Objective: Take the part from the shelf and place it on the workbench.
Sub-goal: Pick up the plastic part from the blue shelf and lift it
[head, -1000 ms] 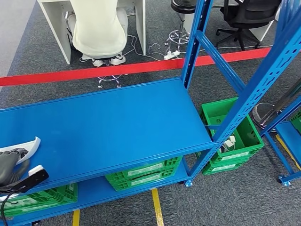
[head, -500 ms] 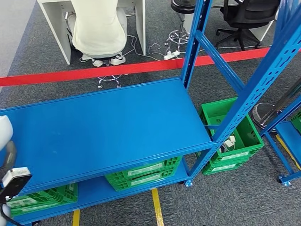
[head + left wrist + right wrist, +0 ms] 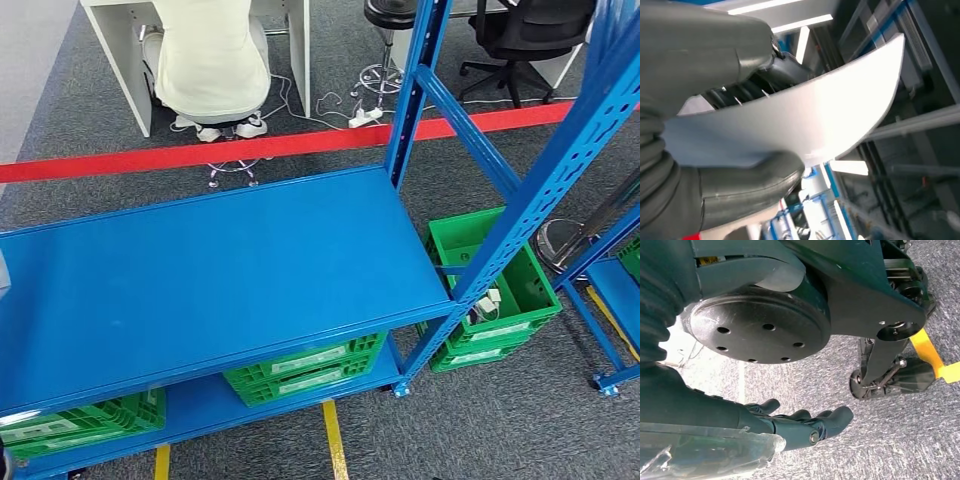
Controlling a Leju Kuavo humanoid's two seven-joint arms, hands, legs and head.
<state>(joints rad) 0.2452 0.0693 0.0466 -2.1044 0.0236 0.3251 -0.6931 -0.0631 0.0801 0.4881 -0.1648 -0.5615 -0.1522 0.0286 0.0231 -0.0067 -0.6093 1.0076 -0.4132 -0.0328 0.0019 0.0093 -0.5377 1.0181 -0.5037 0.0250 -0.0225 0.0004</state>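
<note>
While one white curved part (image 3: pixel 798 120) is clamped between the left hand's (image 3: pixel 715 125) thumb and fingers, away from the blue shelf (image 3: pixel 219 270), the right hand (image 3: pixel 791 427) is held loosely open, empty, above grey floor (image 3: pixel 885 440).

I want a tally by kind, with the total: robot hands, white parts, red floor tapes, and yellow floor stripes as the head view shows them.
Robot hands: 2 (left hand, right hand)
White part: 1, held by the left hand
Red floor tape: 1
Yellow floor stripes: 3 ()
Total: 7
</note>
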